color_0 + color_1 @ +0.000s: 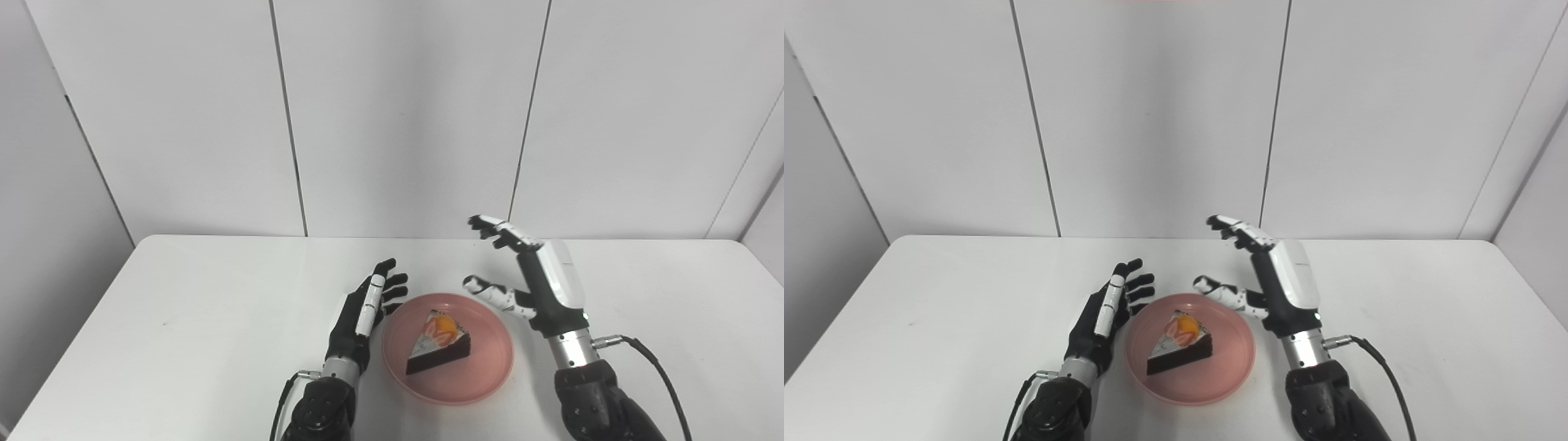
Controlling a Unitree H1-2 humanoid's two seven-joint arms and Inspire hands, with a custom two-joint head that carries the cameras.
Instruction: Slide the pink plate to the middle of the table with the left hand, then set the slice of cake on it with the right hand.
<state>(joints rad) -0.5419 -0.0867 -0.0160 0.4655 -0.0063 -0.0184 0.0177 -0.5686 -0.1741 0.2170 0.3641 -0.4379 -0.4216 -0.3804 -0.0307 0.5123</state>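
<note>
Arms: both come in from the bottom edge, one on each side of the pink plate.
Pink plate (448, 383): it lies flat on the white desk (184, 318), close to the near edge and about in the middle between left and right.
Slice of cake (438, 343): it sits on the plate, a dark wedge with a white top and red and orange fruit pieces on it. Its narrow point shows to the near left and its dark cut face shows toward the camera.
Left hand (362, 312): black with a white strip along one finger, it is just beside the left rim of the plate. The fingers are bent and a little spread, they point to the right, and nothing is in them. If the hand touches the rim, I cannot tell.
Right hand (539, 282): white and black, it stands raised at the right far side of the plate, clear of the cake. The fingers are apart and curved toward the left, the thumb reaches over the far rim, and the hand holds nothing.
Background: plain white wall panels behind the desk.
</note>
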